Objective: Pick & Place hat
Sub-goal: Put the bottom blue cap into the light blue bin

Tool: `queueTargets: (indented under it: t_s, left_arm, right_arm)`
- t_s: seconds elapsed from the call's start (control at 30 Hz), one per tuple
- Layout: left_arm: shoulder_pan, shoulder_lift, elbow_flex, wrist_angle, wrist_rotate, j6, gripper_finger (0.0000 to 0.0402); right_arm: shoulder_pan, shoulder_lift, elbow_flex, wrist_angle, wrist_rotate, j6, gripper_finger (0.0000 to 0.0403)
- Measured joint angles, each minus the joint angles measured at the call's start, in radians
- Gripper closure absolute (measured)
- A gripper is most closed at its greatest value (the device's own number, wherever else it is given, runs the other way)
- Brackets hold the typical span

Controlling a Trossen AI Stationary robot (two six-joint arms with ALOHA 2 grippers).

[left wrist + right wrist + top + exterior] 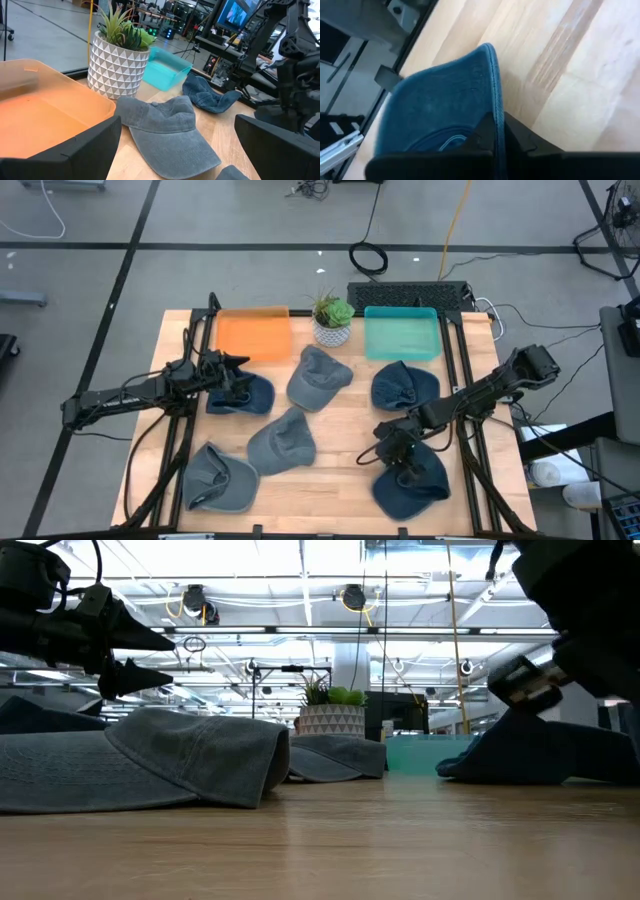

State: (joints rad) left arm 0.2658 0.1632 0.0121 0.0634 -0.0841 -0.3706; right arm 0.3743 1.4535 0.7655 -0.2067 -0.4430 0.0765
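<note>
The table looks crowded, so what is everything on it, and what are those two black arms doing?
Grey caps: three, grey; one mid-table behind, one at centre, one front left.
Blue caps: three, dark blue; one under the left gripper, one by the teal bin, one front right.
Orange bin: one, back left.
Teal bin: one, back right.
Potted plant: one, green in a white pot, between the bins.
Left gripper: open, above a blue cap.
Right gripper: shut on the front-right blue cap's brim.

Wooden table [340,450], six caps [283,442], orange bin [253,334], teal bin [401,333], potted plant [332,319]
</note>
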Motion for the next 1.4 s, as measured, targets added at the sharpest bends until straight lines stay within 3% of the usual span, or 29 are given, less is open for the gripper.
queueTargets:
  t_s: [0.17,0.47,0.83,0.9,1.17,1.4]
  left_arm:
    - [0.000,0.000,0.000,0.000,0.000,0.000,0.0002]
    - [0.000,0.000,0.000,0.000,0.000,0.000,0.0002]
    - [0.000,0.000,0.000,0.000,0.000,0.000,0.0002]
    - [0.000,0.000,0.000,0.000,0.000,0.000,0.0002]
    - [0.000,0.000,0.000,0.000,0.000,0.000,0.0002]
    - [0.000,0.000,0.000,0.000,0.000,0.000,0.0002]
  right_arm:
    - [-0.018,-0.099,0.023,-0.021,0.092,-0.012,0.0401]
    - [-0.080,-0.344,0.035,-0.083,0.423,-0.030,0.0402]
    - [-0.205,-0.482,0.036,-0.076,0.611,-0.160,0.0402]
    - [-0.228,-0.489,0.036,-0.043,0.654,-0.197,0.0402]
    - [-0.306,-0.492,0.036,0.197,0.662,-0.426,0.0403]
    - [-0.339,-0.493,0.036,0.434,0.798,-0.641,0.0403]
